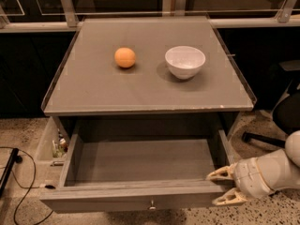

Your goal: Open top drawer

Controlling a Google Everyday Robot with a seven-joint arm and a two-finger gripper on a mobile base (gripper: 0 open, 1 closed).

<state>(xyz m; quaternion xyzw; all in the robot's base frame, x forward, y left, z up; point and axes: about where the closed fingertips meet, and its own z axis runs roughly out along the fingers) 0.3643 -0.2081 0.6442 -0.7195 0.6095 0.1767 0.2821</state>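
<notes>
The top drawer (140,161) is pulled far out from under the grey cabinet top. Its plain grey interior is bare. Its front panel (117,201) runs along the bottom of the view, with the small round metal knob (151,203) at its centre. My gripper (221,187) is at the drawer's front right corner, just outside the right wall. Its two pale fingers (219,174) point left, one above the other, spread apart and holding nothing. The lower drawers are hidden.
On the cabinet top (93,90) lie an orange (125,57) and a white bowl (185,62). A pale bin (49,144) with small items stands left of the drawer. A black cable (21,172) lies on the floor at left. A chair base (267,137) stands at right.
</notes>
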